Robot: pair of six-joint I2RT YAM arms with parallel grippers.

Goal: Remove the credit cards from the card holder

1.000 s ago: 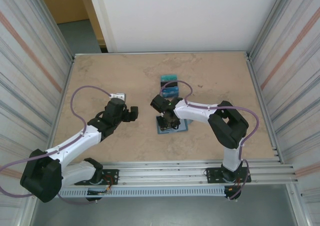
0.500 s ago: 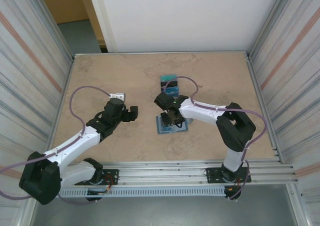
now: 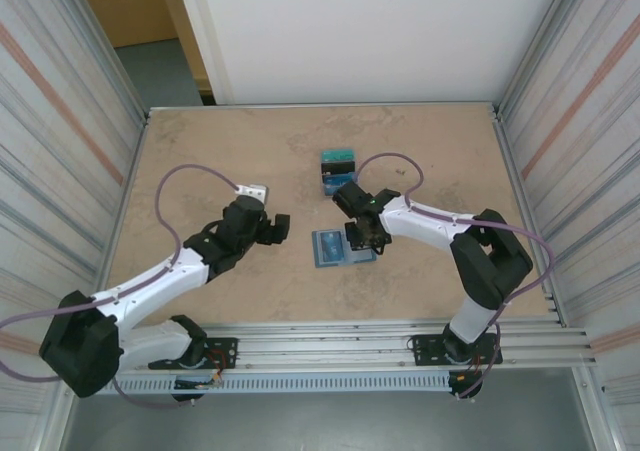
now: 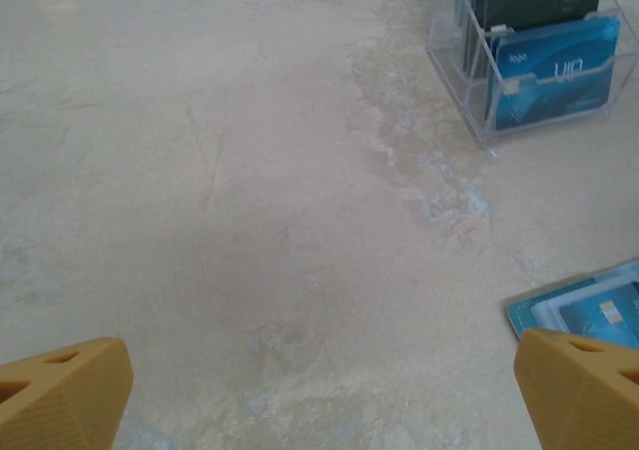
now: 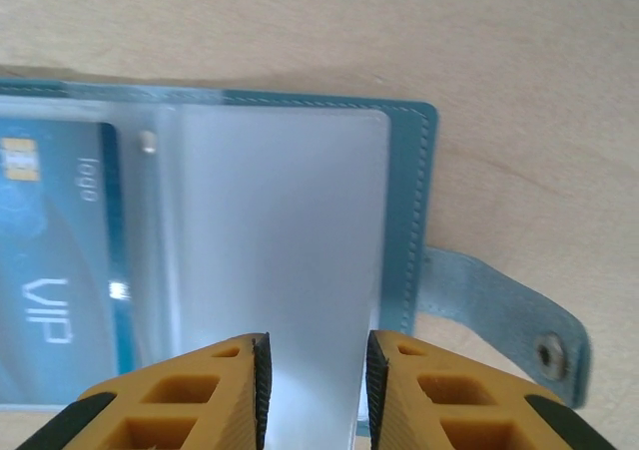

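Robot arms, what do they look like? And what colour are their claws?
The left arm and the right arm are white tubes with chunky black joints, and a thin purple cable loops along each. The left claw and right claw look black from above, but up close their fingers are orange-yellow blocks with hollow cut-outs. The right claw's have dark inner pads.
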